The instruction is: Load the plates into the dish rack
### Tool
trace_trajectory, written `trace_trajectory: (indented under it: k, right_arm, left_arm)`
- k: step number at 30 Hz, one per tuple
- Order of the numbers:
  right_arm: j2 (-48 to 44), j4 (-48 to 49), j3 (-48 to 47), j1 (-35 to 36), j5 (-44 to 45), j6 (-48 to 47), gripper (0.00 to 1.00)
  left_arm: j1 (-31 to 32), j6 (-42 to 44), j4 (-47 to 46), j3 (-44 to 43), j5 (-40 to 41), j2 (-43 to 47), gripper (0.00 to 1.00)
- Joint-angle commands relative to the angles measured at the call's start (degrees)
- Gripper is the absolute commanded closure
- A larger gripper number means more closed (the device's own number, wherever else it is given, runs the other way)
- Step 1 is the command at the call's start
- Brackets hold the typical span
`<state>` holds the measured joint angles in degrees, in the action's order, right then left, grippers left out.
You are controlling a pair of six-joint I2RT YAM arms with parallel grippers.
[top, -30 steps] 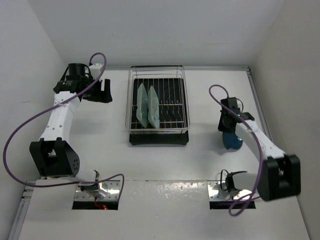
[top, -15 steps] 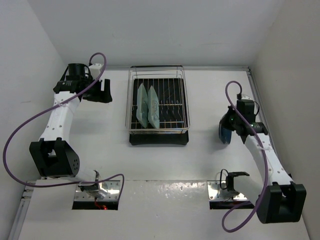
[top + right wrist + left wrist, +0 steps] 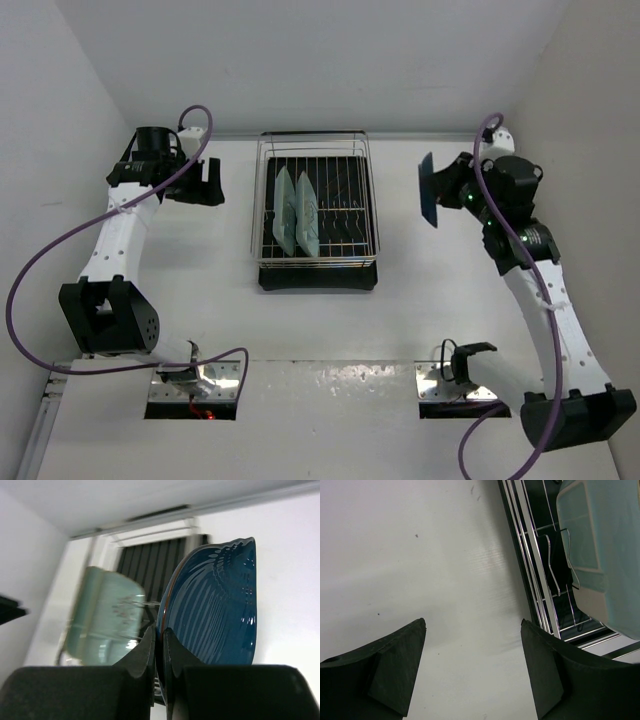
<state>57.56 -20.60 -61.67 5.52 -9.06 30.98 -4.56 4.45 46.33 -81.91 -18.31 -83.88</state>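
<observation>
The dish rack (image 3: pixel 318 215) stands at the table's middle back over its black tray. Two mint-green plates (image 3: pixel 297 212) stand upright in its left half; one shows in the left wrist view (image 3: pixel 600 555) and in the right wrist view (image 3: pixel 102 615). My right gripper (image 3: pixel 452 193) is shut on the rim of the dark blue plate (image 3: pixel 430 190), holding it on edge in the air to the right of the rack. The blue plate is in the middle of the right wrist view (image 3: pixel 215 605), pinched at the gripper (image 3: pixel 160 632). My left gripper (image 3: pixel 207 183) is open and empty left of the rack, seen over bare table (image 3: pixel 472 625).
White walls close in the table at the back and both sides. A rail (image 3: pixel 520 215) runs along the right edge. The rack's right half (image 3: pixel 350 200) holds no plates. The arm bases sit at the near edge.
My right arm has lifted the blue plate off the table at the right and carried it up and back, turning it on edge beside the rack. The left arm has not moved.
</observation>
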Motion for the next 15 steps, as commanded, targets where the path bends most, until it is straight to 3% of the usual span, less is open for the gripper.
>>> trace_trajectory:
  k: [1, 5, 6, 9, 15]
  right_arm:
    - [1.3, 14.6, -3.4, 5.4, -5.2, 6.0, 1.00]
    - [5.6, 21.7, -4.2, 14.2, -3.5, 9.6, 1.00]
    - [7.7, 24.5, -4.3, 19.2, -2.8, 9.9, 1.00]
    - [11.4, 29.2, -4.0, 25.6, 5.2, 10.2, 1.00]
    - [16.9, 36.3, -3.8, 31.4, 13.5, 10.7, 1.00]
  left_arm:
    - [-0.8, 0.1, -0.4, -2.7, -1.3, 2.6, 0.19]
    - [-0.8, 0.1, -0.4, -2.7, -0.8, 2.6, 0.19]
    - [-0.8, 0.1, -0.4, -2.7, -0.8, 2.6, 0.19]
    - [-1.4, 0.1, -0.4, -2.7, -0.8, 2.6, 0.19]
    - [-1.4, 0.1, -0.4, -2.2, -0.8, 3.1, 0.19]
